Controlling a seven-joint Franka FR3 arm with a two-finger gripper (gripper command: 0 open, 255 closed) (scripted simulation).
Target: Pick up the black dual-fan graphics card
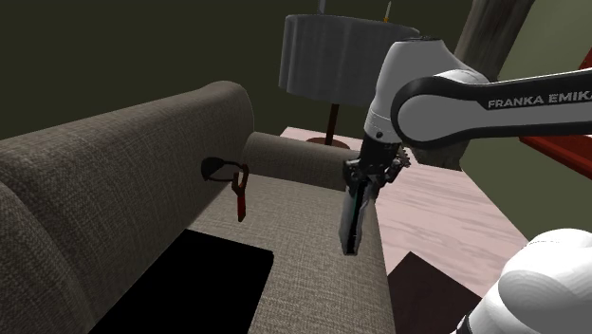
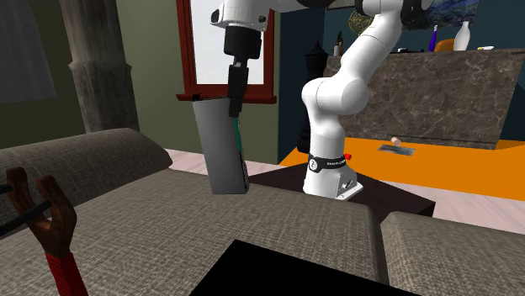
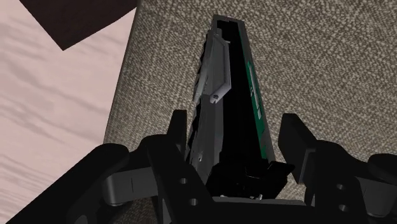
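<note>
The graphics card (image 1: 350, 224) is a flat dark slab with a green board edge, standing upright on the seat cushion. My gripper (image 1: 366, 182) is open around its upper end. In the second exterior view the card (image 2: 220, 150) looks grey and stands a little tilted below the gripper (image 2: 235, 94), its lower end on the cushion. Seen from the wrist, the card (image 3: 228, 95) runs away from the hand between the two fingers (image 3: 180, 130), which are open. Its fans are not visible.
A red and brown slingshot-like object (image 1: 239, 193) leans against the sofa back (image 1: 114, 161), also seen close to the camera (image 2: 49, 225). A black area (image 1: 194, 289) covers part of the seat. A lamp (image 1: 334, 59) stands behind the sofa. Pale floor (image 1: 436, 213) lies beside the arm.
</note>
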